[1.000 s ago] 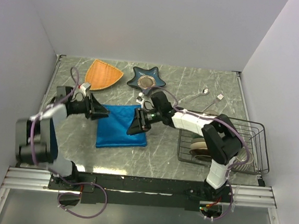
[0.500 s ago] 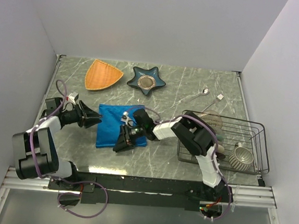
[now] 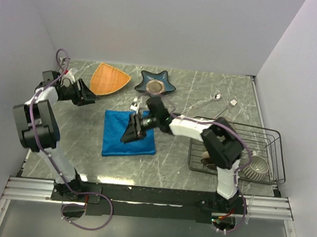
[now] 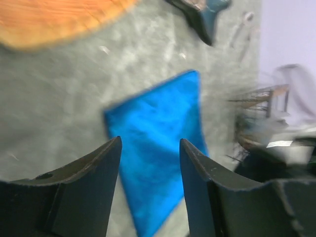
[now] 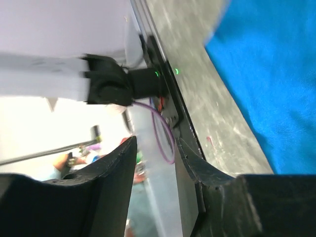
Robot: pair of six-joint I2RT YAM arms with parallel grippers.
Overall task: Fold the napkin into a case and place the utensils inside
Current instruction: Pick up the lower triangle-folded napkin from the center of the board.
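The blue napkin (image 3: 118, 134) lies flat on the marble table, between the two arms. My left gripper (image 3: 92, 99) is open and empty, just in front of the orange triangular dish (image 3: 110, 79) and clear of the napkin's back left corner. Its wrist view shows the napkin (image 4: 158, 143) beyond the open fingers (image 4: 94, 168). My right gripper (image 3: 127, 137) is open and empty, low over the napkin's middle; its wrist view shows the cloth (image 5: 276, 74) at the upper right. The spoon (image 3: 216, 97) and fork (image 3: 230, 104) lie at the back right. No case shows.
A dark star-shaped dish (image 3: 156, 85) sits at the back centre. A black wire rack (image 3: 267, 142) holding bowls stands at the right. The orange dish (image 4: 54, 19) and star dish (image 4: 202, 15) show blurred in the left wrist view. Walls close in on the left, back and right.
My left gripper has swung from the napkin's left edge to the back left by the orange dish. My right gripper has moved from the napkin's front edge back over its middle.
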